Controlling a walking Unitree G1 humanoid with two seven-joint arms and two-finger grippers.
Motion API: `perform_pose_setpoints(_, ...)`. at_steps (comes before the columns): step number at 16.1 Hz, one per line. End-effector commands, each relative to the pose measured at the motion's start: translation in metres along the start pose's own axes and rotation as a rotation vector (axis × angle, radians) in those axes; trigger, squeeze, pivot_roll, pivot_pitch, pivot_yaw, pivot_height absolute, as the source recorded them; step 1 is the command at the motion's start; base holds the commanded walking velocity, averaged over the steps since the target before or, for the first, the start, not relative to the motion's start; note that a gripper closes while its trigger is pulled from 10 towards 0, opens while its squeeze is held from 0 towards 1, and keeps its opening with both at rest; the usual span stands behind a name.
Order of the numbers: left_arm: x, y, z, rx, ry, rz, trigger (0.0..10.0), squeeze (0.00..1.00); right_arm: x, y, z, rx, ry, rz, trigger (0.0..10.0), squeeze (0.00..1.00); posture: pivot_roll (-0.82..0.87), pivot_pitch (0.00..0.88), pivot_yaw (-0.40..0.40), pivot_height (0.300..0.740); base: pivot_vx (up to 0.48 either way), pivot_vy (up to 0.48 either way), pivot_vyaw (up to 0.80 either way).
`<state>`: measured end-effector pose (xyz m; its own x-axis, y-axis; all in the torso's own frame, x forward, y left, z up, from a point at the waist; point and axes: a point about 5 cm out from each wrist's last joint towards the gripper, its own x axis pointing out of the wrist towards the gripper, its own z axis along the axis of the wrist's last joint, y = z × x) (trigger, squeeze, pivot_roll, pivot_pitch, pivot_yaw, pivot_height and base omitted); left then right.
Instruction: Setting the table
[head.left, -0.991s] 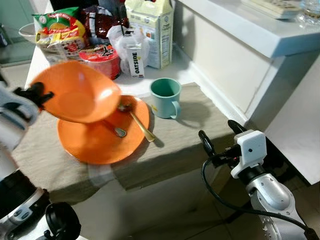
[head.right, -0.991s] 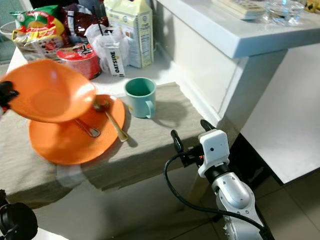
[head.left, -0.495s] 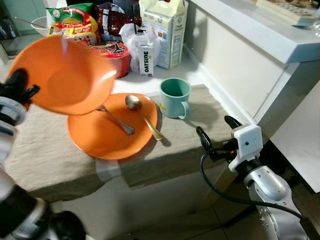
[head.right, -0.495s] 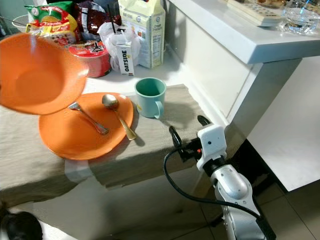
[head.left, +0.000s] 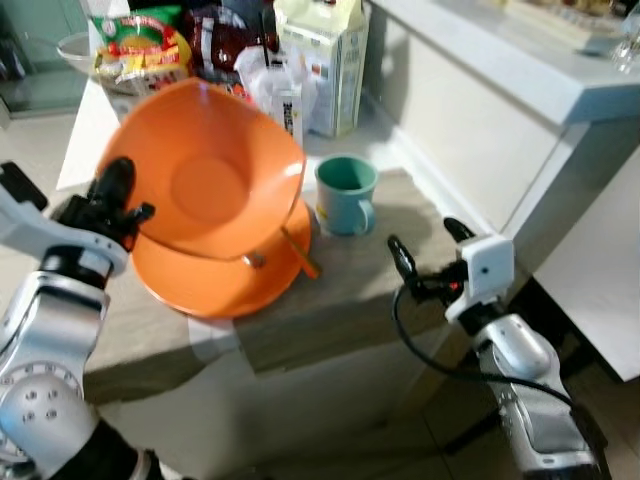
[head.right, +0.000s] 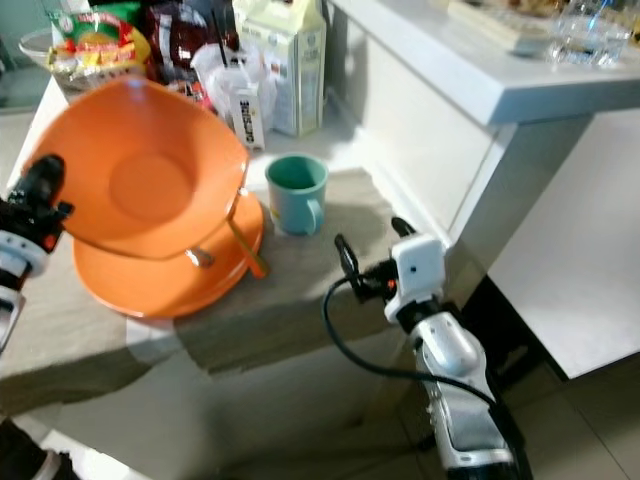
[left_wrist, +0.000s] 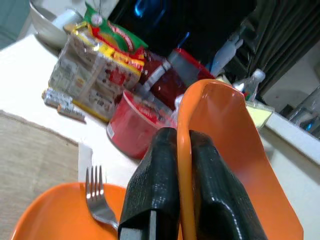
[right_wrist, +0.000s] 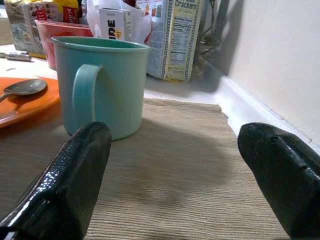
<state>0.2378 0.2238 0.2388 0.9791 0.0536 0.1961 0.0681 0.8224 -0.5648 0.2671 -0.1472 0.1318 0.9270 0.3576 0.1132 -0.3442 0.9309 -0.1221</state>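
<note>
Left eye view: one orange bowl (head.left: 215, 180), smooth glossy plastic, tilted steeply with its inside facing the camera, held in the air over one flat orange plate (head.left: 215, 280). The left gripper (head.left: 118, 200) sits at the bowl's 9 o'clock edge; in the left wrist view both black textured fingers (left_wrist: 155, 185) are pressed together on the thin bowl rim, one each side.

The plate lies on a beige woven cloth (head.left: 360, 290) over the white table (head.left: 85, 130). On it: one fork (left_wrist: 97, 197) with steel tines, and one spoon (right_wrist: 22, 87) with a grey bowl and gold handle. From the head cameras the bowl hides most of both; only the handle ends stick out at the plate's 3 o'clock side.

One teal mug (head.left: 345, 195), matte and cylindrical, stands upright on the cloth just beside the plate at 2 o'clock, handle toward the right gripper (head.left: 425, 255). That gripper's two fingers are spread wide with nothing between them, near the table's front edge, apart from the mug.

Behind, at 12 o'clock: one red noodle cup (left_wrist: 132, 132), one yellow-green snack bag (head.left: 135, 50), one small Oatside carton (right_wrist: 117, 25), one tall cream carton (head.left: 320, 65), and a dark packet, mostly hidden. The grey bowl (head.left: 75, 45) at far back is cut off. Head views are slightly blurred.
</note>
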Motion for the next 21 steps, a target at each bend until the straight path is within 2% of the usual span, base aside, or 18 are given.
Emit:
perform_pose_setpoints(1, -0.005, -0.009, 0.003, -0.049, -0.056, -0.003, 0.0, 0.0, 0.003, -0.002, 0.003, 0.022, -0.046, -0.022, 10.0, 0.0, -0.02, 0.0, 0.001, 0.74, 0.0, 0.0, 0.0)
perform_pose_setpoints(2, -0.006, -0.016, 0.0, -0.101, -0.063, -0.01, 0.0, 0.0, 0.006, 0.0, 0.004, 0.039, -0.068, -0.021, 10.0, 0.0, -0.02, 0.0, -0.004, 0.74, 0.0, 0.0, 0.0)
perform_pose_setpoints(5, -0.006, -0.021, -0.002, -0.111, -0.064, -0.025, 0.0, 0.0, 0.008, 0.0, 0.005, 0.048, -0.083, -0.02, 10.0, 0.0, -0.02, 0.0, -0.008, 0.74, 0.0, 0.0, 0.0)
perform_pose_setpoints(11, -0.008, -0.005, -0.018, 0.266, -0.01, 0.011, 0.0, 0.0, 0.015, -0.008, 0.013, 0.086, -0.157, -0.036, 10.0, 0.0, -0.04, 0.0, -0.003, 0.74, 0.0, 0.0, 0.0)
perform_pose_setpoints(12, -0.009, 0.0, -0.023, 0.27, 0.003, 0.03, 0.0, 0.0, 0.018, -0.008, 0.017, 0.094, -0.173, -0.044, 10.0, 0.0, -0.05, 0.0, 0.001, 0.74, 0.0, 0.0, 0.0)
perform_pose_setpoints(14, -0.011, -0.001, -0.026, 0.262, -0.009, 0.033, 0.0, 0.0, 0.016, -0.007, 0.015, 0.089, -0.17, -0.04, 10.0, 0.0, -0.05, 0.0, -0.004, 0.74, 0.0, 0.0, 0.0)
perform_pose_setpoints(17, -0.01, -0.008, -0.025, 0.334, -0.047, 0.007, 0.0, 0.0, 0.014, -0.006, 0.012, 0.084, -0.162, -0.03, 10.0, 0.0, -0.05, 0.0, -0.005, 0.74, 0.0, 0.0, 0.0)
perform_pose_setpoints(21, 0.0, 0.0, -0.024, 0.392, -0.053, 0.028, 0.0, 0.0, 0.017, -0.004, 0.011, 0.092, -0.158, -0.028, 10.0, 0.0, -0.04, 0.0, -0.011, 0.74, 0.0, 0.0, 0.0)
